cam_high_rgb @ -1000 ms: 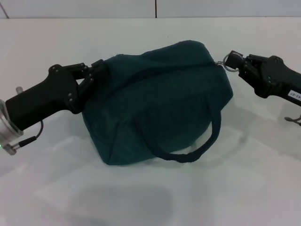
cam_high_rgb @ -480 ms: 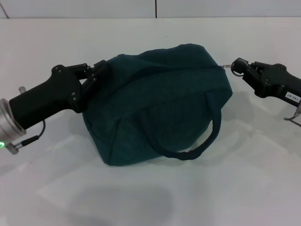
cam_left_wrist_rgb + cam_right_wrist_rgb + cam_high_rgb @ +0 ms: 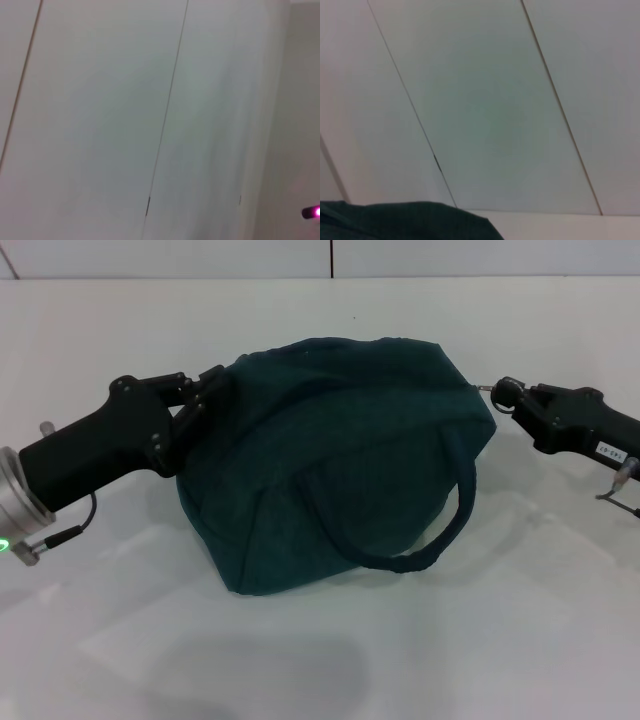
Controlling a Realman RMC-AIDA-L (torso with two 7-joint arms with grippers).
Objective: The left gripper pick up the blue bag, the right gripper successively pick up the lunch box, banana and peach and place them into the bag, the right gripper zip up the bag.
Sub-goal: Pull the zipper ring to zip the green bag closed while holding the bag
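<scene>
Left claw [image 3: 205, 390]: clamped on the fabric at the blue bag's 9 o'clock end | blue bag [image 3: 330, 455]: bulged, rested at the middle of the white worktop [image 3: 320, 660], one handle [image 3: 440, 530] looped at 4 o'clock | right claw [image 3: 508, 395]: closed on the silver ring pull [image 3: 487, 388] at 3 o'clock.

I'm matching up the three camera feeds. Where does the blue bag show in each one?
Head view: the blue bag fills the centre, on the white table.
Left wrist view: not in it, only pale panels.
Right wrist view: a dark teal strip along the bottom edge.
Shared landmark: the bag's teal fabric, in the head and right wrist views.
</scene>
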